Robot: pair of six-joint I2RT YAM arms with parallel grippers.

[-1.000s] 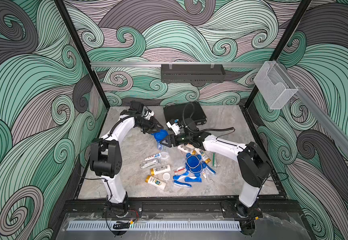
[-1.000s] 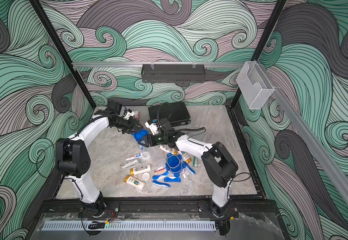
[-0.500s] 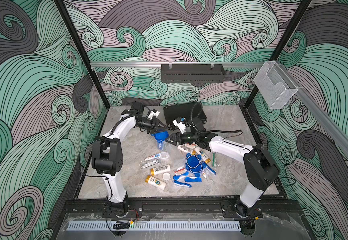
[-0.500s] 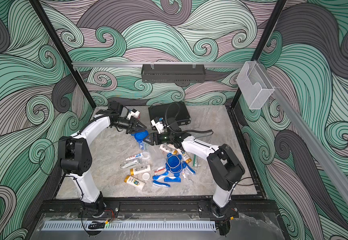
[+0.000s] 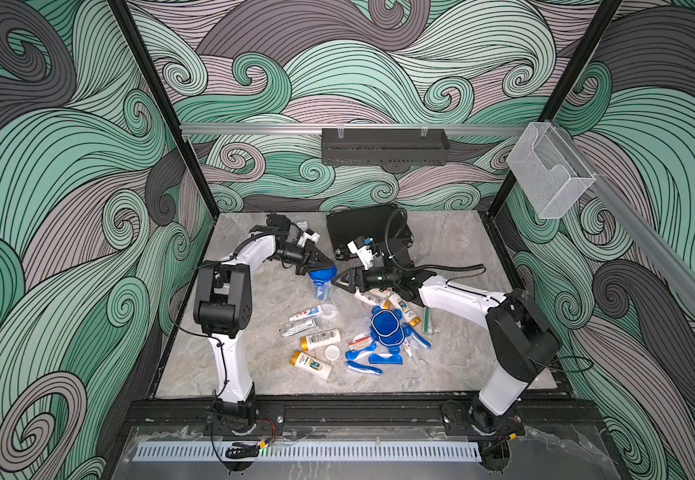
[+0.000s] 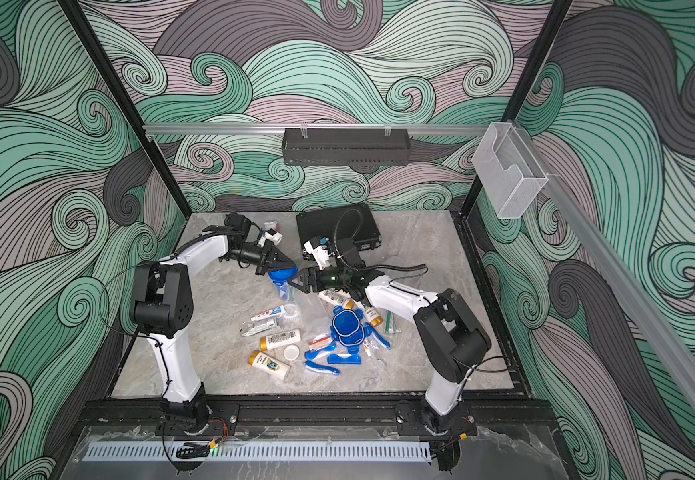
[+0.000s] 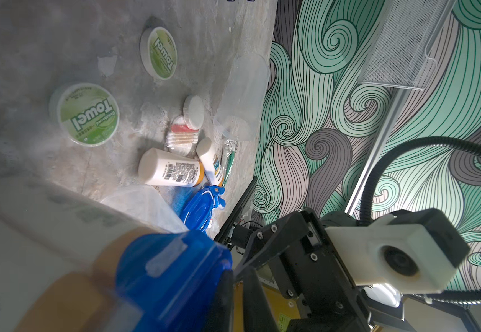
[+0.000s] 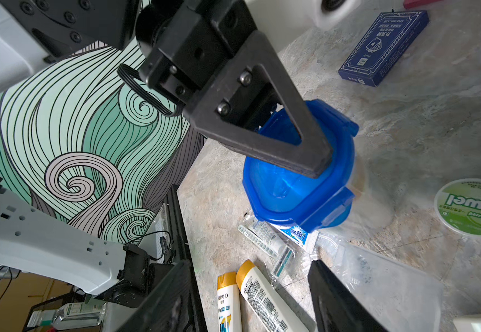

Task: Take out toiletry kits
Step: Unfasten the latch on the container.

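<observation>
Tumbler [image 5: 321,290] stands near mid-worktop [image 5: 254,357], in front of the black briefcase [image 5: 362,226] and behind the loose pile of bottles [image 5: 320,338] and spare blue lids [image 5: 385,326].

Change vs. one second ago:
- Left pincer [image 5: 325,266] sat further back and to the left, clear of the tumbler. Half a second ago it was beside the lid with its jaws spread. It now sits on the blue clip-tab lid [image 5: 321,275].
- Left jaws have gone from spread to narrow. In the right wrist view the triangular fingers [image 8: 317,161] lie across the lid top [image 8: 291,186] and pinch its rim.
- Tumbler's place on the worktop is about the same.
- Right pincer [image 5: 337,283] has barely shifted. It sits just beside the tumbler on the side away from the left pincer.

Orientation: the long axis runs roughly upright, with the lid end uppermost and the clear body below it. In the right wrist view the lid face leans toward that camera, so some tilt is likely. How much, cannot tell. The left wrist view shows blurred white and gold shapes behind the lid [image 7: 173,267].

Right pincer [image 8: 250,263]: jaws moderately apart, nothing between them.

A dark-blue card box [image 8: 383,47] lies beyond the tumbler, apart from it.
</observation>
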